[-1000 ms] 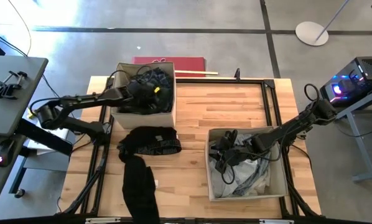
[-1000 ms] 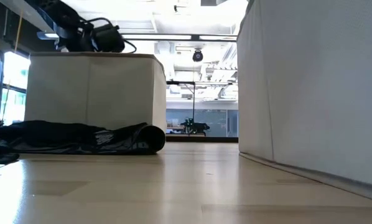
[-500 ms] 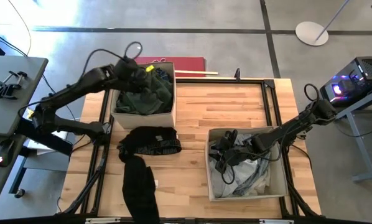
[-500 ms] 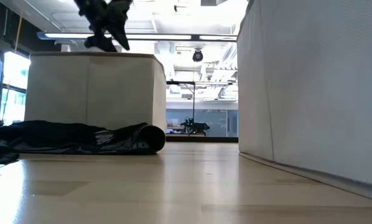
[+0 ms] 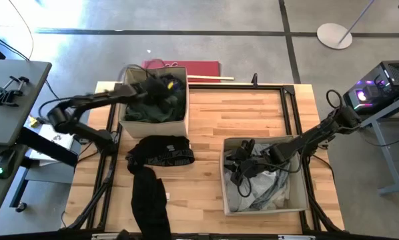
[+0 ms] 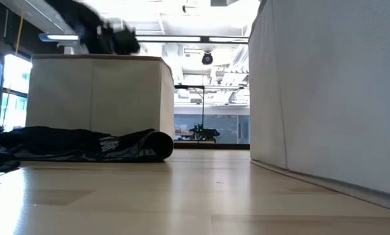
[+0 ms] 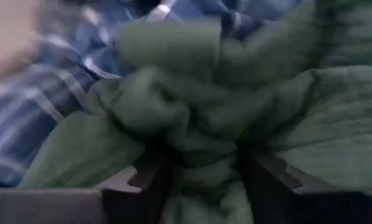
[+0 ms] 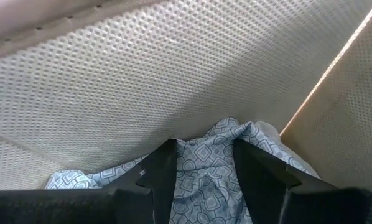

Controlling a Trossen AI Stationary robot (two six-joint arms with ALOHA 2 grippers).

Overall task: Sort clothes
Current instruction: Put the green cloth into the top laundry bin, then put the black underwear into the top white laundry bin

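My left gripper [image 5: 161, 89] is down in the far-left beige box [image 5: 127, 121], closing on a dark green garment [image 7: 192, 118] that lies on top of a blue-and-white plaid shirt [image 7: 55, 106]. My right gripper [image 5: 235, 171] is inside the near-right beige box [image 5: 299, 200], open, its fingers on either side of a pale blue patterned cloth [image 8: 204, 168] among white and grey clothes [image 5: 266, 190]. Two black garments [image 5: 161, 152] [image 5: 149, 203] lie flat on the table in front of the left box; one also shows in the low view [image 6: 84, 145]. My left gripper has a bunched fold of the dark green garment [image 7: 201, 165] between its two fingers [image 7: 153, 186], coming from above into the box. Creases run out from the fold. The rest of the garment rests on the clothes in the box.
The left box [image 6: 97, 98] and the right box's wall [image 6: 332, 98] stand tall on the wooden table [image 5: 239, 113], with bare wood between them. A black frame rail [image 5: 289, 100] runs along the table's far and right sides. A red flat thing [image 5: 186, 67] lies behind the left box.
My left gripper rose out of the left box toward the table's far-left corner, then came back down over the box, still moving and blurred. The dark green garment now lies spread on top of the box's contents. My right arm has kept still.
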